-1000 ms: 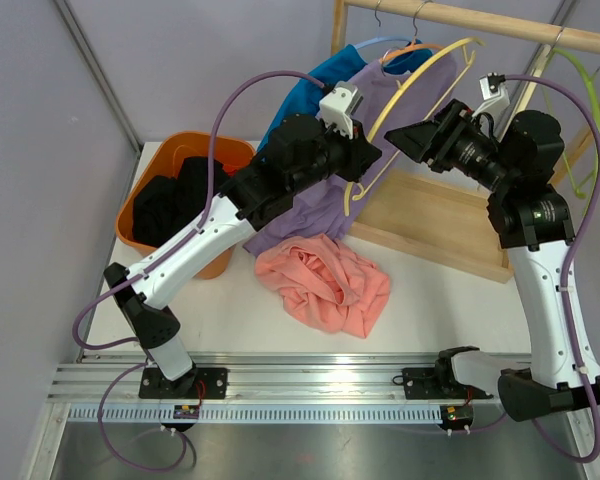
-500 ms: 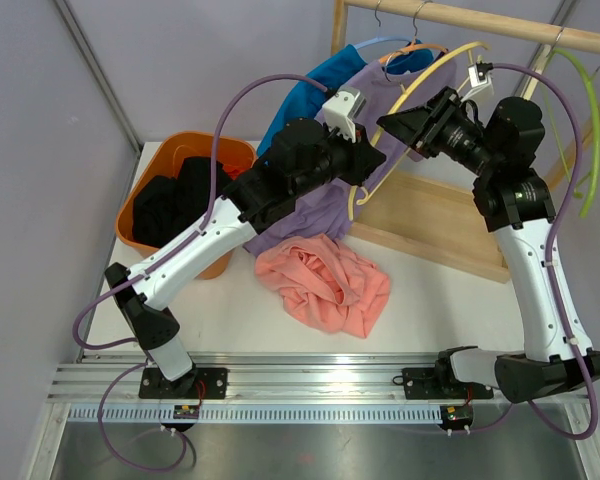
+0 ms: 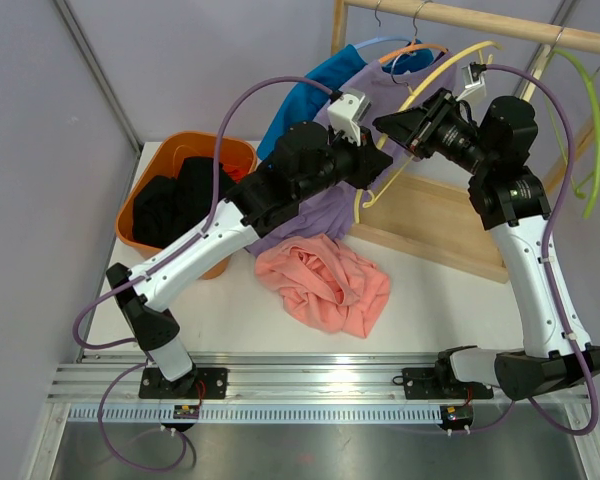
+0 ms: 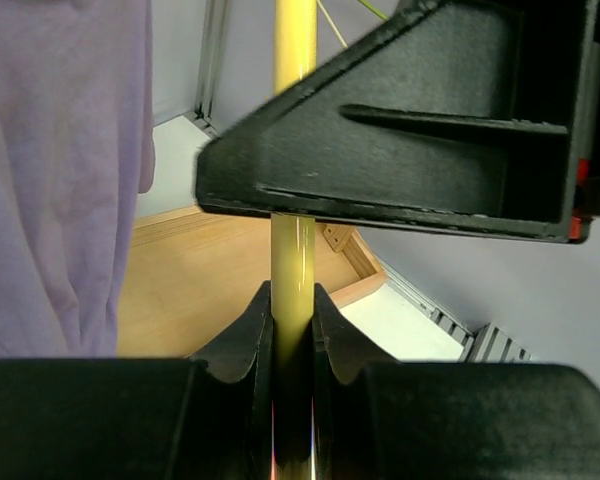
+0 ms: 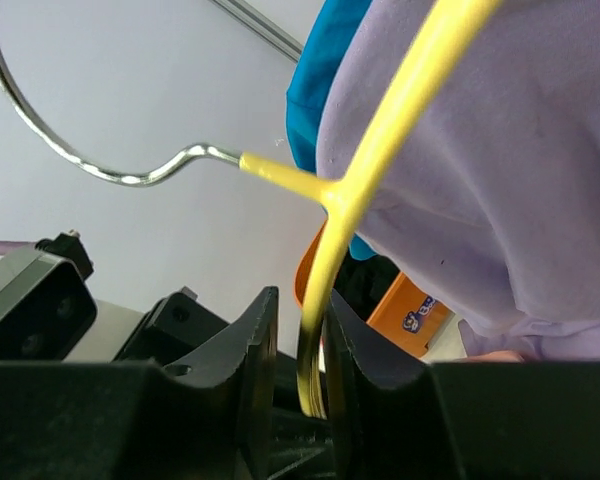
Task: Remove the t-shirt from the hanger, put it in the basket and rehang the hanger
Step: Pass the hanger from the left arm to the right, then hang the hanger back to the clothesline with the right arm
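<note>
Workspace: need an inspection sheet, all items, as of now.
Surface: table, pink cloth lying on it.
Job's things: purple t-shirt draped on orange hanger.
Clutter: orange bin of dark clothes; blue shirt and green hanger on rack.
Tools: left tool shut on yellow hanger; right tool straddles yellow hanger, contact unclear.
Cables: purple cables loop over both arms.
Surroundings: wooden rack base, grey walls.

the left claw (image 4: 292, 335) at 6 o'clock is clamped on the yellow hanger (image 4: 294, 250), whose bar runs straight up to 12 o'clock. a black ribbed block (image 4: 420, 130) crosses in front of it. the lilac t-shirt (image 4: 60, 170) hangs at 9 o'clock, over a wooden board (image 4: 195, 290) and pale desk (image 4: 405, 320).
</note>
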Robot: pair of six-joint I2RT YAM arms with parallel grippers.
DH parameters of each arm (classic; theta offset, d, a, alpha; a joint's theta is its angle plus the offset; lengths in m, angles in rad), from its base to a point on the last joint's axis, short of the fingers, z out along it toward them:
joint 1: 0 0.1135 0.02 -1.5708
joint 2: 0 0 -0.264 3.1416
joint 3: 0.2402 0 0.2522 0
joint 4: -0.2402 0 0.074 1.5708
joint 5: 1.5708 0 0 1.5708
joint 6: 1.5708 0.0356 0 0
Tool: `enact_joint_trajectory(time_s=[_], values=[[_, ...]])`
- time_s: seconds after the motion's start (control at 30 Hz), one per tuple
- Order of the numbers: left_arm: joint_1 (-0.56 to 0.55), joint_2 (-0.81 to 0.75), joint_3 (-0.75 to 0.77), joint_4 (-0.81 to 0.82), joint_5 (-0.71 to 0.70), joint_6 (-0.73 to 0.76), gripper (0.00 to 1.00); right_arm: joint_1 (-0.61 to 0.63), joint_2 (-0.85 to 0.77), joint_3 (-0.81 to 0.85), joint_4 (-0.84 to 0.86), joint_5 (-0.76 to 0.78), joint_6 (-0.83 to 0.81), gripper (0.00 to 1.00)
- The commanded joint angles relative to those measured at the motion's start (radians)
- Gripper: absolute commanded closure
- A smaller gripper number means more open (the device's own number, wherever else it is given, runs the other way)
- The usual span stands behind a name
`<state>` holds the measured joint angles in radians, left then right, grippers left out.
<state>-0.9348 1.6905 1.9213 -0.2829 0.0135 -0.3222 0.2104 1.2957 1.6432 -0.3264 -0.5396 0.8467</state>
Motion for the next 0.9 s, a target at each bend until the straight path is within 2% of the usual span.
enact_joint_trajectory(time_s=[0.0,0.03,0.1,0.13,0.17,0.27,0.33,0.4,0.43,0.53,0.67,0.87], values=[[-0.018,-0.048,-0.001,0.094,-0.007,0.014,1.0,0.012,0.001,0.017,0.026,0.012,0.015,0.69],[-0.021,-0.046,-0.001,0.093,-0.007,0.014,1.0,0.012,0.001,0.014,0.023,0.015,0.015,0.69],[-0.022,-0.046,-0.001,0.094,-0.007,0.015,1.0,0.011,0.001,0.007,0.02,0.02,0.015,0.77],[-0.025,-0.046,-0.001,0.096,-0.007,0.015,1.0,0.011,0.001,0.0,0.02,0.018,0.015,0.84],[-0.025,-0.046,-0.001,0.097,-0.007,0.014,1.0,0.011,-0.003,-0.003,0.018,0.013,0.02,1.0],[-0.027,-0.054,-0.002,0.102,-0.004,0.0,0.98,-0.002,-0.009,0.006,0.012,0.001,0.022,1.0],[-0.025,-0.066,-0.008,0.103,-0.004,-0.005,0.75,-0.023,-0.01,0.03,0.009,-0.011,0.022,1.0],[-0.025,-0.103,-0.036,0.114,-0.003,0.0,0.58,-0.042,-0.012,0.047,0.009,-0.034,0.02,1.0],[-0.025,-0.12,-0.051,0.119,-0.007,0.005,0.41,-0.052,-0.01,0.062,0.009,-0.043,0.023,1.0],[-0.025,-0.208,-0.117,0.12,-0.039,0.035,0.26,-0.086,-0.01,0.09,-0.005,-0.048,0.028,1.0],[-0.025,-0.348,-0.231,0.103,-0.084,0.074,0.17,-0.15,0.016,0.125,-0.026,-0.048,0.067,1.0],[-0.025,-0.59,-0.407,0.06,-0.162,0.109,0.14,-0.288,0.128,0.222,-0.063,-0.121,0.172,1.0]])
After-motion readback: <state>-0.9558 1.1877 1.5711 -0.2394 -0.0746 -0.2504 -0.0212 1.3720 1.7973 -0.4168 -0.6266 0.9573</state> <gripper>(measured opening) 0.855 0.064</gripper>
